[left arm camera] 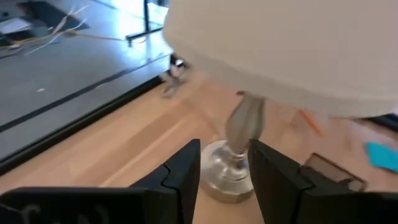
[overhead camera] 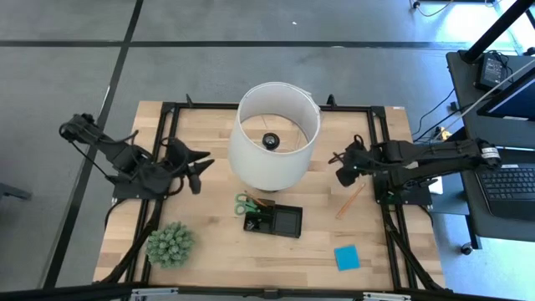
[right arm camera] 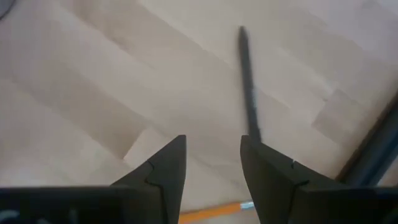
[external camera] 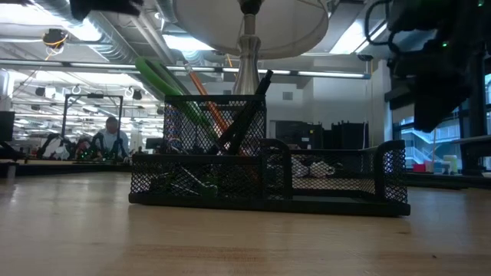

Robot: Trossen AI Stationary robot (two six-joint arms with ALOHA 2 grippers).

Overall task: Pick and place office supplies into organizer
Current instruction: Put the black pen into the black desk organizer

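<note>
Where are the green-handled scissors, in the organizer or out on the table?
In. The scissors stand tilted in the organizer, green handles sticking out over its edge; the low view shows them leaning inside the mesh.

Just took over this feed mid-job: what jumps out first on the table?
The big white lampshade dominates the middle of the table. In front of it sits the low black mesh organizer, green-handled scissors leaning out, with a spiky green plant ball front-left and a blue square sticky-note pad front-right.

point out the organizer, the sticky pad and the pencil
organizer [overhead camera: 287,222], high view, floor of its empty right compartment
sticky pad [overhead camera: 347,257], high view, middle of the blue square
pencil [overhead camera: 349,201], high view, mid-shaft, on the table right of the organizer
</note>
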